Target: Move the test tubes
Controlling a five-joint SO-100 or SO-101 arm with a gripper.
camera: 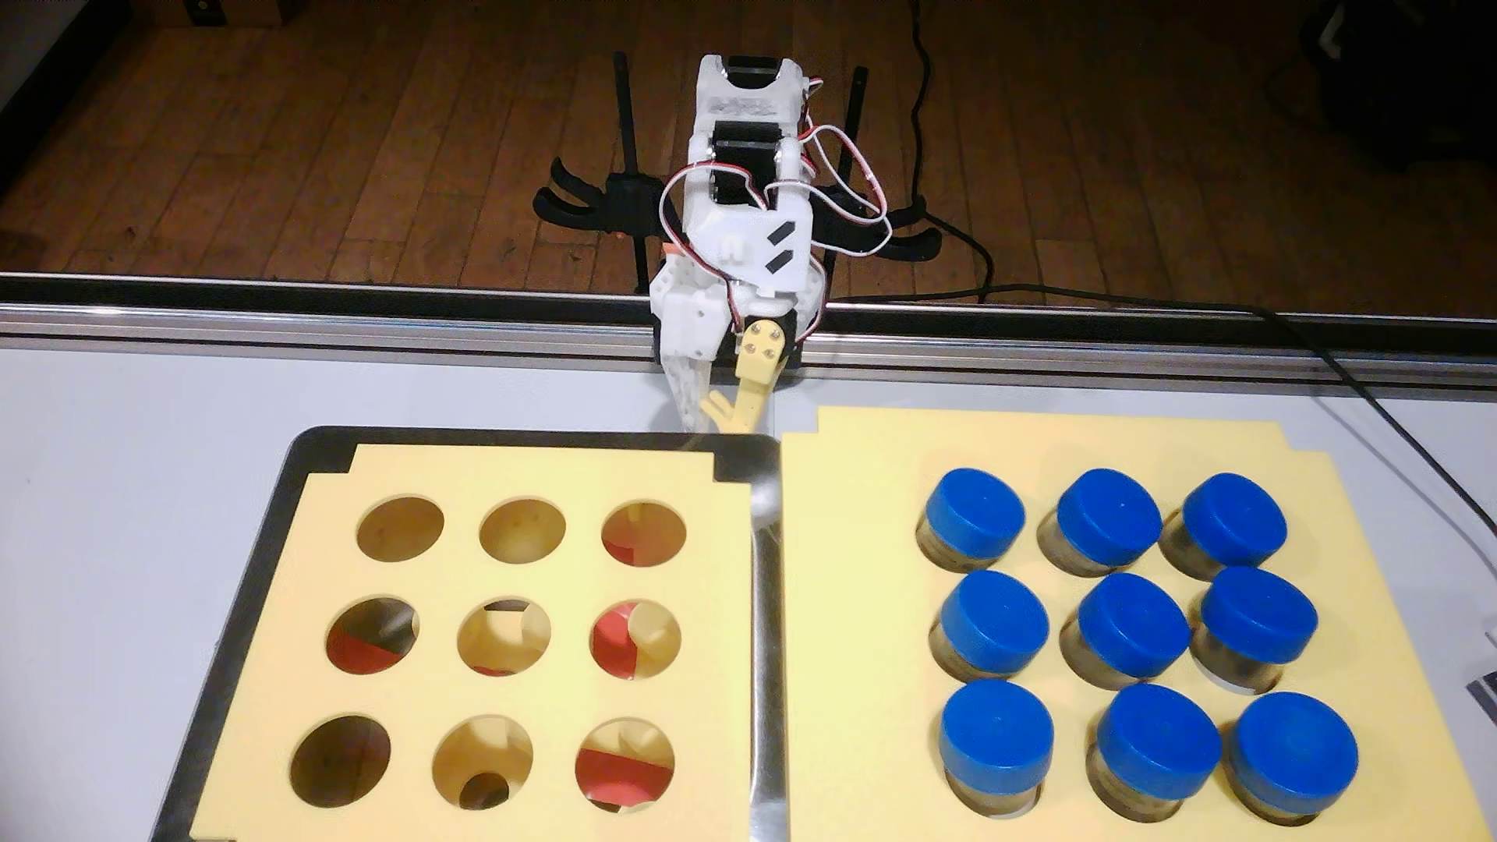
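While nothing is yet in hand, the fixed view reads from left to right as follows.

Table (pixel 121 486): pale grey and bare at the far left, it carries both racks side by side.

Metal tray (pixel 243 583): dark-rimmed and shiny, it sits under the left rack, probably to keep that rack from sliding.

Left rack (pixel 567 583): pale yellow foam with nine round holes in three rows of three. All the holes are empty, with only red and cream reflections showing at the bottom, so I judge it to be the place the vials are meant for.

Arm (pixel 745 243): white, folded back at the far edge of the table, roughly above the seam between the two racks, and so about equally placed for reaching either one.

Jaws (pixel 713 401): one white finger and one yellow one point down toward the table with a narrow gap between them. They are released and hold nothing.

Right rack (pixel 859 615): the same yellow foam, lying flat on the table and touching the tray's right edge.

Test tubes (pixel 1132 625): nine clear vials with blue caps, each upright in a hole of the right rack, three by three. They lie nearer the camera than the jaws and to their right, well apart from them; the closest is the far-left vial (pixel 976 514).
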